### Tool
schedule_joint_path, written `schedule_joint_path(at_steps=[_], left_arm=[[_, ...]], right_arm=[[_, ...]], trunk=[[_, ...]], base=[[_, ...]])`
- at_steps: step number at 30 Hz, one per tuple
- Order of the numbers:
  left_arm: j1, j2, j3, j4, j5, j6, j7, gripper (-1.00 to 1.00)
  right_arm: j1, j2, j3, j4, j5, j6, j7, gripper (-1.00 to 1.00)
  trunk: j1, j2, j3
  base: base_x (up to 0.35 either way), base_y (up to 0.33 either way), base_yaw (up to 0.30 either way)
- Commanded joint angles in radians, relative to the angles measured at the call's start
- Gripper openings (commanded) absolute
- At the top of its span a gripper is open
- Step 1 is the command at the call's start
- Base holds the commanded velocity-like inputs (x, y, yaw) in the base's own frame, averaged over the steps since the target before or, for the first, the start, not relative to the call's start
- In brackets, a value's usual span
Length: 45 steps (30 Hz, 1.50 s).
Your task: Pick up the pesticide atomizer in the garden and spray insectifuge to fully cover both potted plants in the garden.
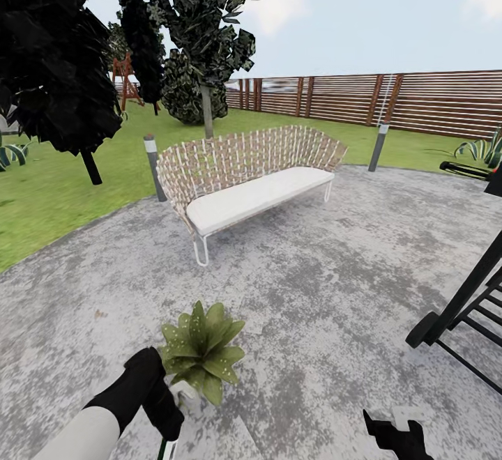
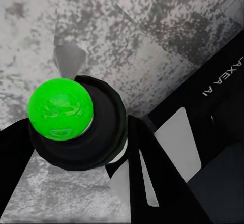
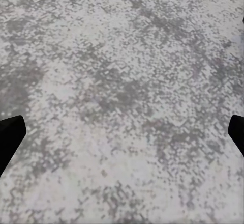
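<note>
the pesticide atomizer [image 2: 68, 124] is mostly hidden: in the head view only a slim dark green sliver [image 1: 164, 449] pokes out under the left gripper [image 1: 164, 415] at 7 o'clock, cut by the frame edge; in the left wrist view it shows end-on, a bright green ball in a black collar clenched between the dark fingers [image 2: 12, 152], long axis running along them toward the grey paving [image 3: 122, 81]. one potted plant [image 1: 202, 352] sits just beside that gripper, at 6 o'clock, its pot hidden by leaves. the right gripper [image 1: 397, 435], at 5 o'clock, stands released, fingertips wide over bare paving. one wicker sofa [image 1: 247, 167] sits at 12 o'clock; a black grill [image 1: 474, 293] is cut off at 3 o'clock
</note>
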State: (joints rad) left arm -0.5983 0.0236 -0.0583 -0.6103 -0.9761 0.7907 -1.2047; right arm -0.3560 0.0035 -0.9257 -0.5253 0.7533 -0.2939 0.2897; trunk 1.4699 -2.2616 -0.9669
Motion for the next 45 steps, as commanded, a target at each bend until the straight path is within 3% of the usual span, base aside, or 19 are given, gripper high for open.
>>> schedule_joint_path(at_steps=[1,15,18,21,23,27,29,35,39,45], left_arm=[[0.004,0.001,-0.004,-0.003,-0.004,0.007,-0.007,-1.00],[-0.051,-0.039,0.007,-0.031,0.004,0.022,0.002,-1.00],[-0.042,-0.030,0.016,-0.023,0.007,0.020,0.093,-1.00],[-0.040,-0.034,0.045,-0.018,0.011,0.017,0.120,-1.00],[-0.040,-0.039,0.057,-0.017,0.023,0.016,0.124,-1.00],[-0.046,-0.064,0.058,-0.030,0.092,0.017,0.126,-1.00],[-0.053,-0.072,0.057,-0.032,0.104,0.019,0.126,-1.00],[-0.040,-0.062,0.058,-0.021,0.100,0.014,0.130,-1.00],[0.001,-0.054,0.058,-0.018,0.096,0.010,0.146,-1.00],[0.008,-0.057,0.051,-0.029,0.096,0.013,0.152,-1.00]], right_arm=[[-0.001,0.001,-0.009,0.000,0.006,-0.005,0.008,1.00],[-0.001,0.000,-0.009,0.000,0.006,-0.005,0.008,1.00],[-0.001,0.001,-0.008,0.000,0.006,-0.005,0.008,1.00],[-0.001,0.000,-0.008,0.001,0.006,-0.005,0.008,1.00],[-0.001,0.000,-0.008,0.001,0.006,-0.005,0.008,1.00],[-0.001,0.000,-0.008,0.001,0.006,-0.005,0.008,1.00],[-0.001,0.000,-0.008,0.001,0.006,-0.005,0.008,1.00],[-0.001,0.000,-0.009,0.001,0.006,-0.005,0.008,1.00],[-0.001,0.000,-0.008,0.001,0.006,-0.005,0.008,1.00],[-0.001,0.000,-0.009,0.001,0.006,-0.005,0.008,1.00]], trunk=[[0.000,0.000,-0.001],[0.000,0.000,-0.001],[0.000,0.000,-0.001],[0.000,0.000,-0.001],[0.000,0.000,-0.001],[0.000,0.000,-0.001],[0.000,0.000,-0.001],[0.000,0.000,-0.001],[0.000,0.000,-0.001],[0.000,0.000,-0.001]], base=[[0.000,0.000,0.000],[0.000,0.000,0.000],[0.000,0.000,0.000],[0.000,0.000,0.000],[0.000,0.000,0.000],[0.000,0.000,0.000],[0.000,0.000,0.000],[0.000,0.000,0.000],[0.000,0.000,0.000],[0.000,0.000,0.000]])
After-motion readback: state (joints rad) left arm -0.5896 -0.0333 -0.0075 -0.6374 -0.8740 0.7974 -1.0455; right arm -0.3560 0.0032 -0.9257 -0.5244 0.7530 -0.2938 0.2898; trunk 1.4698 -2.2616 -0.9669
